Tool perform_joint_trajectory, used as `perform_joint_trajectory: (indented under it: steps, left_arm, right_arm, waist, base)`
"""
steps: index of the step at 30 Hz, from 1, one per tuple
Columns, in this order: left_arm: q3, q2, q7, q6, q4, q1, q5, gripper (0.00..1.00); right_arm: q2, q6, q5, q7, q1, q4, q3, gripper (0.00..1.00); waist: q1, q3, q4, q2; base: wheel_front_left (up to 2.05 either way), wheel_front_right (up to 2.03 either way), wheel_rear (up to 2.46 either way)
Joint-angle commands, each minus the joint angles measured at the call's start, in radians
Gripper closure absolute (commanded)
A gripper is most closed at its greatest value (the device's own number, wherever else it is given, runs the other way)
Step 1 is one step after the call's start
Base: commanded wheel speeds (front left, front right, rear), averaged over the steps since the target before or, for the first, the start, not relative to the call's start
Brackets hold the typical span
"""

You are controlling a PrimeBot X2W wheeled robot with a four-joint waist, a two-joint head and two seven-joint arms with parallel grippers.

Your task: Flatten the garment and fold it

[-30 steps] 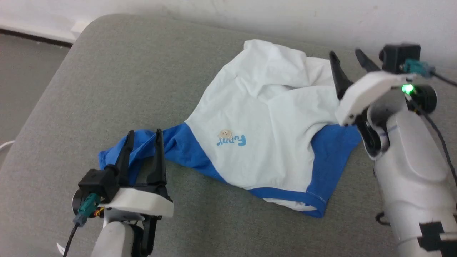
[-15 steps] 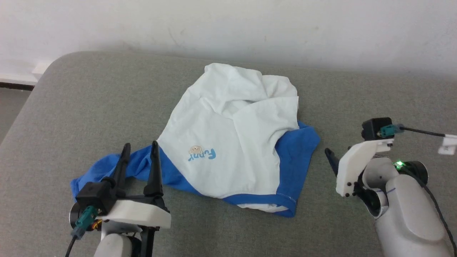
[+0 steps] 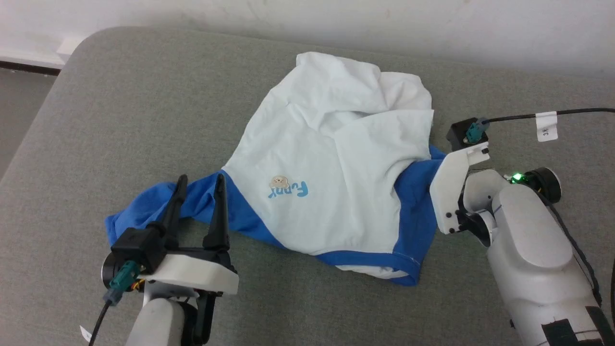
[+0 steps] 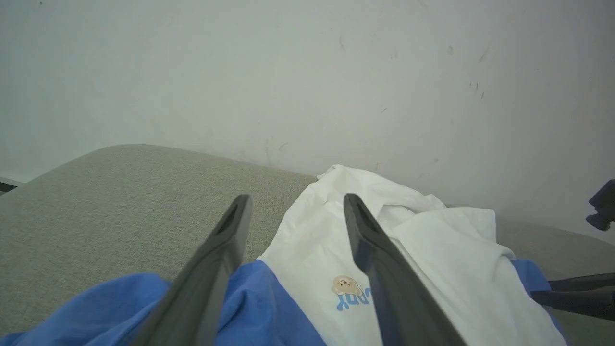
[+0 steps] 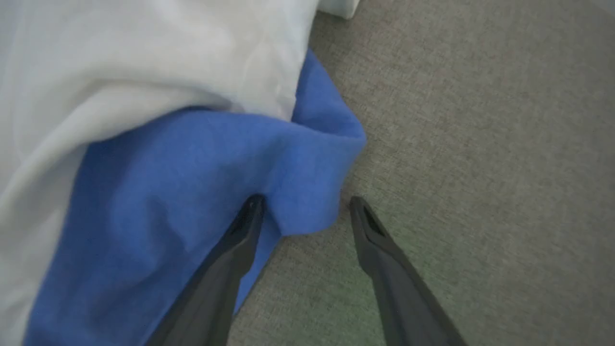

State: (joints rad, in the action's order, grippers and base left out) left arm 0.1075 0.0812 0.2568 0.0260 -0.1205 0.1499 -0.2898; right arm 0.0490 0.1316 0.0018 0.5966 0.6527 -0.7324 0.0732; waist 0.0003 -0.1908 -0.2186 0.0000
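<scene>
A white shirt with bright blue sleeves – the garment [image 3: 336,158] – lies crumpled in the middle of a grey cushion [image 3: 144,96], which sits against a pale wall [image 3: 432,24]. Its small tan-and-blue chest print [image 3: 287,187] faces up, and the far part is bunched into folds.

At the near left, the left gripper [image 3: 201,179] hovers over the left blue sleeve [image 3: 139,216]. Its two dark fingers are spread apart and hold nothing. It sits over the sleeve just as it did half a second ago.

The right gripper [image 5: 306,202] has changed. Half a second ago it hovered above the bare cushion, apart from the shirt; it is now at the edge of the right blue sleeve [image 3: 413,206]. In the right wrist view its fingers are spread and not clamped – one tip presses into the blue cloth, the other is over bare cushion, and a fold of sleeve lies between them.

The head camera has also shifted, so the whole scene sits differently in that view.
</scene>
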Motion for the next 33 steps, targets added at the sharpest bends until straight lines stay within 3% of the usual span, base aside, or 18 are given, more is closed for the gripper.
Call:
perform_joint_trajectory:
  steps: [1, 2, 8, 14, 20, 25, 26, 27, 33]
  left_arm:
    - [0.003, 0.001, 0.003, 0.004, -0.007, 0.014, 0.004, 0.00]
    - [0.004, 0.001, 0.003, 0.004, -0.010, 0.016, 0.003, 0.00]
    - [0.006, -0.003, 0.004, 0.004, -0.022, 0.020, 0.000, 0.00]
    - [-0.003, 0.003, 0.005, 0.000, -0.026, -0.004, -0.002, 0.00]
    - [-0.001, 0.001, 0.005, -0.001, -0.021, -0.034, -0.009, 0.00]
    - [-0.003, 0.002, 0.005, -0.003, -0.018, -0.037, -0.015, 0.00]
    - [-0.005, 0.004, 0.005, -0.004, -0.018, -0.037, -0.016, 0.00]
    - [-0.006, 0.006, 0.005, -0.004, -0.018, -0.037, -0.016, 0.00]
    - [-0.009, 0.018, -0.059, -0.001, -0.018, -0.006, -0.041, 0.00]
  right_arm:
    - [0.001, -0.001, 0.006, -0.011, 0.016, -0.010, 0.008, 0.93]
    - [0.001, -0.001, 0.015, -0.026, 0.019, -0.016, 0.014, 1.00]
    - [0.008, -0.001, 0.091, -0.177, 0.015, 0.004, -0.049, 1.00]
    - [0.059, -0.001, 0.135, -0.293, -0.115, 0.199, -0.215, 1.00]
    - [0.023, -0.001, 0.098, -0.192, -0.395, 0.474, -0.480, 1.00]
    - [0.002, -0.001, 0.203, -0.027, -0.564, 0.574, -0.492, 0.99]
    - [0.002, -0.001, 0.232, -0.027, -0.576, 0.585, -0.487, 0.56]
    - [0.002, -0.001, 0.249, -0.037, -0.584, 0.597, -0.484, 0.00]
    - [0.001, -0.001, 0.271, -0.197, -0.563, 0.666, -0.556, 0.00]
  waist:
    - [-0.0003, -0.014, -0.010, 0.0000]
    - [-0.0003, -0.012, -0.006, 0.0000]
    - [-0.0003, 0.016, 0.022, 0.0000]
    - [-0.0003, 0.061, 0.053, 0.0000]
    - [-0.0003, 0.078, 0.070, 0.0000]
    - [-0.0003, 0.068, 0.086, 0.0000]
    - [-0.0003, 0.068, 0.091, 0.0000]
    - [-0.0003, 0.068, 0.096, 0.0000]
    - [-0.0003, 0.067, 0.127, 0.0000]
  base:
    - [0.00, 0.00, 0.00]
    - [0.00, 0.00, 0.00]
    - [0.00, 0.00, 0.00]
    - [0.00, 0.00, 0.00]
    - [0.00, 0.00, 0.00]
    - [0.00, 0.00, 0.00]
    - [0.00, 0.00, 0.00]
    - [0.00, 0.00, 0.00]
    - [0.00, 0.00, 0.00]
